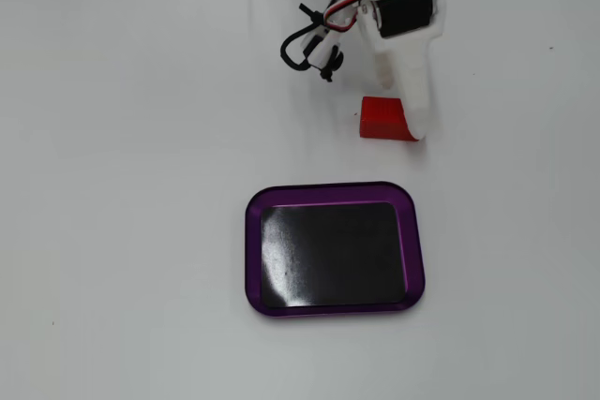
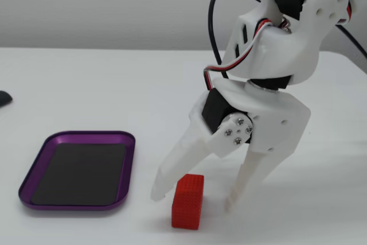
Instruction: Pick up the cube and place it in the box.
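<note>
The red cube (image 1: 379, 119) lies on the white table, just beyond the box's far edge in a fixed view from above. In a fixed view from the side the cube (image 2: 188, 201) sits low between the two spread white fingers. My gripper (image 2: 194, 199) is open and lowered around it, with the fingertips near the table on either side. From above, the gripper (image 1: 398, 111) covers the cube's right part. The box (image 1: 253, 250) is a purple-rimmed tray with a black bottom, and it is empty. It lies at the left in the side view (image 2: 34, 173).
Black and coloured cables (image 1: 314, 39) hang by the arm near the top. A small dark object (image 2: 3, 98) sits at the left edge of the side view. The table is plain white.
</note>
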`<state>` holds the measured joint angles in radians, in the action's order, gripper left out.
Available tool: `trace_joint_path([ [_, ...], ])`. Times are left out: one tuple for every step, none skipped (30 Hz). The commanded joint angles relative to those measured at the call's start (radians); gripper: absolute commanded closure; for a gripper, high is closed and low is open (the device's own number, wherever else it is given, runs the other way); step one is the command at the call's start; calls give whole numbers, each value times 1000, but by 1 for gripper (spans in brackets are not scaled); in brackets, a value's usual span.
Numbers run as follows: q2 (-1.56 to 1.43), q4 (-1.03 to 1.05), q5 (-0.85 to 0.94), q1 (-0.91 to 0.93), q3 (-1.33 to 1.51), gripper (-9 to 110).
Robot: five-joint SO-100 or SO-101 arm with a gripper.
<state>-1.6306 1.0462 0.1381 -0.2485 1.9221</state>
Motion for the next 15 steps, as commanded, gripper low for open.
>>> trace_joint_path([
  [28, -35, -3, 0, -15, 71],
  [40, -43, -3, 0, -17, 71],
  [52, -51, -2, 9, -18, 71],
  [64, -58, 3, 20, -18, 72],
  [74, -64, 6, 32, -20, 73],
  [84, -72, 8, 48, -20, 75],
  [95, -80, 8, 61, -20, 78],
  [104, -84, 12, 72, -20, 82],
  [112, -86, 25, 80, -20, 85],
  [118, -86, 38, 84, -20, 89],
  [123, -86, 46, 86, -20, 92],
  [126, -86, 49, 86, -18, 95],
  [126, -86, 49, 86, -18, 98],
  [121, -86, 49, 86, -15, 101],
  [117, -86, 48, 86, -15, 102],
])
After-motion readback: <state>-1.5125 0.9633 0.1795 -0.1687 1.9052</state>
